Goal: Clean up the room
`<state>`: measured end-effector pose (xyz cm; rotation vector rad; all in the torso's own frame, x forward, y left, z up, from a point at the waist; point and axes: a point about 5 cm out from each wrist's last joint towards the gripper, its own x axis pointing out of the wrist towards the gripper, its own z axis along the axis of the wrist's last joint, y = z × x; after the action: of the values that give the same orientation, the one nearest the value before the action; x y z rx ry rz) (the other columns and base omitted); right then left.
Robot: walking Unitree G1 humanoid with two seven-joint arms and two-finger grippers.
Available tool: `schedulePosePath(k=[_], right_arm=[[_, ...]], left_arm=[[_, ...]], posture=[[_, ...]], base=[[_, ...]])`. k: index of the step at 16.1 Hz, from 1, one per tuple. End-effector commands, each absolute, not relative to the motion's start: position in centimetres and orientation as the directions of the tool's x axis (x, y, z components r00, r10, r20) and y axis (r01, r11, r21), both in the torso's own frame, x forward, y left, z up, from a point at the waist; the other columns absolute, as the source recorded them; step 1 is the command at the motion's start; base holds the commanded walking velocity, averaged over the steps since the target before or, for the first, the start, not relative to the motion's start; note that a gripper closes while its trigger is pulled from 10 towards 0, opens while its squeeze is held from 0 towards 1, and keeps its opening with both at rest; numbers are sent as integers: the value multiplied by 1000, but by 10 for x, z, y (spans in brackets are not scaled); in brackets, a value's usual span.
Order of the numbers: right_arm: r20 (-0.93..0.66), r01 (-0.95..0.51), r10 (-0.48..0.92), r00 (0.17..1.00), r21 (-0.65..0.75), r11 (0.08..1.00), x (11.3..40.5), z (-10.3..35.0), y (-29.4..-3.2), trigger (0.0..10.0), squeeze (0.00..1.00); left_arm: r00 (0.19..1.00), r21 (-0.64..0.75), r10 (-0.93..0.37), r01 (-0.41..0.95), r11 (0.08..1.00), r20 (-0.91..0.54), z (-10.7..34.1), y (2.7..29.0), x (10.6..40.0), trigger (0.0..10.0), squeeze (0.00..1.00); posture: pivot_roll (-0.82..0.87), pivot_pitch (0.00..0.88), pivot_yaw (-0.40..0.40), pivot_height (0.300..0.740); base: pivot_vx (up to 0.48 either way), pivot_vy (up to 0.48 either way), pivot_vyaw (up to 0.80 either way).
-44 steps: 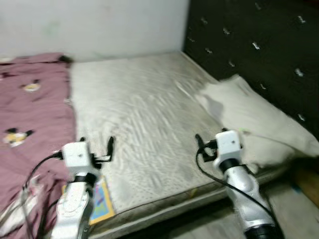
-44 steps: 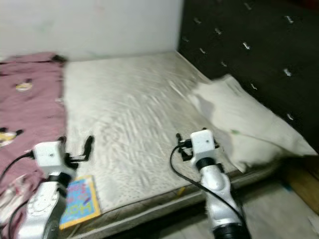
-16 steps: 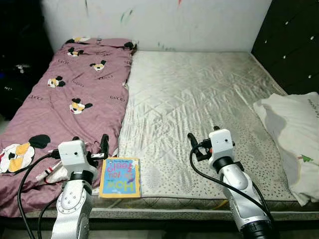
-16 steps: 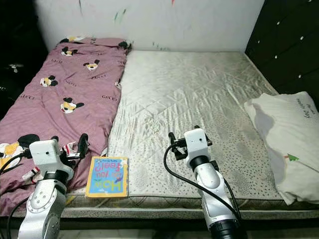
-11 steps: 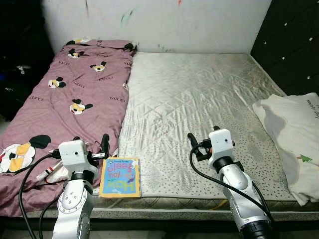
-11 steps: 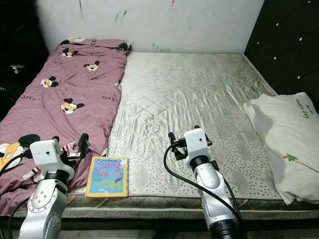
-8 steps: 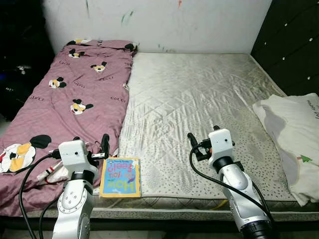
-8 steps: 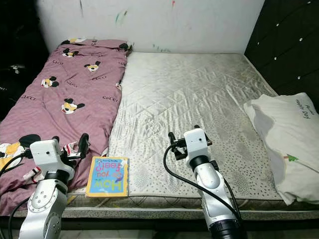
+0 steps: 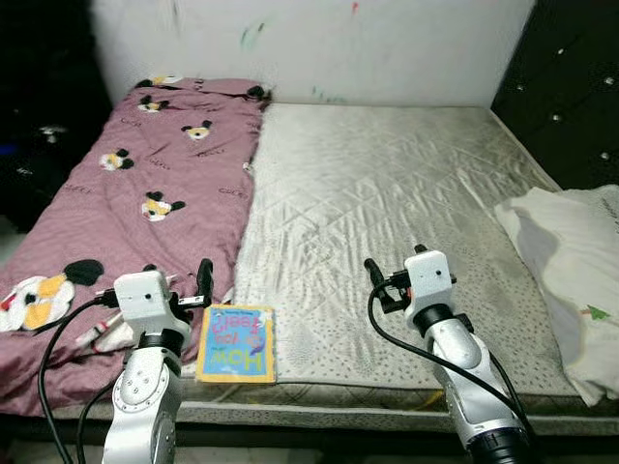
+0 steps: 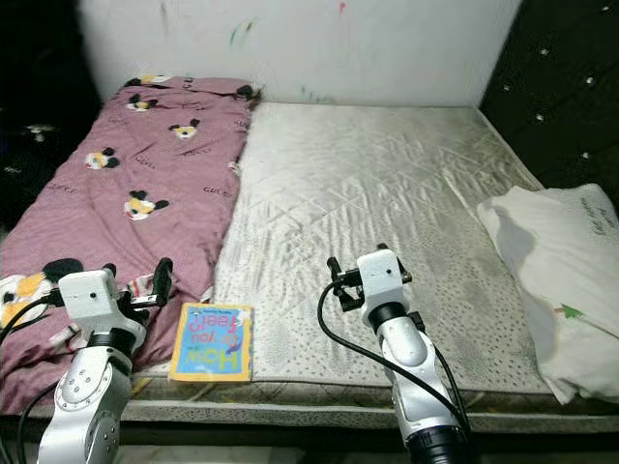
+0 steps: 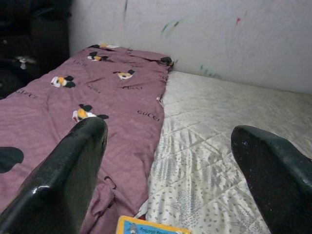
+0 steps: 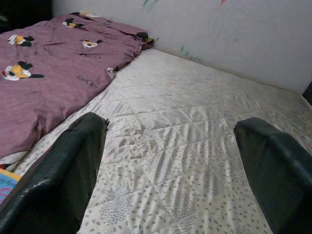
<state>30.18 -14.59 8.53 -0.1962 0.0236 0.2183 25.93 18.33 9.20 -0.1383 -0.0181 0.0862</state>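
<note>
- A blanket [image 9: 145, 193] covers the left side of the mattress [image 9: 387, 213].
- A book [image 9: 235, 343] lies at the near edge, just beside the blanket.
- A pillow [image 9: 571, 271] rests far right.

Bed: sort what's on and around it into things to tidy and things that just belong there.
To tidy:
book at the mattress's near edge
blanket, rumpled
pillow, lying against the headboard

Just there:
mattress
wall
headboard
</note>
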Motion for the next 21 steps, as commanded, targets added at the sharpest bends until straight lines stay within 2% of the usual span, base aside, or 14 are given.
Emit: schedulePosePath(k=[1,17,21], right_arm=[[-35,-226,224,974,-197,954,305,88,-143,10000,0],[-46,-237,232,972,-204,950,306,86,-143,10000,0],[-48,-235,230,972,-204,950,306,85,-144,10000,0]], left_arm=[[997,-133,83,-82,988,4,91,184,261,10000,0],[997,-133,79,-78,988,6,90,182,261,10000,0],[997,-131,80,-78,988,11,91,182,261,10000,0]], posture=[[26,0,-30,740],[28,0,-34,740],[25,0,-34,740]], base=[[0,296,0],[0,407,0],[0,0,0]])
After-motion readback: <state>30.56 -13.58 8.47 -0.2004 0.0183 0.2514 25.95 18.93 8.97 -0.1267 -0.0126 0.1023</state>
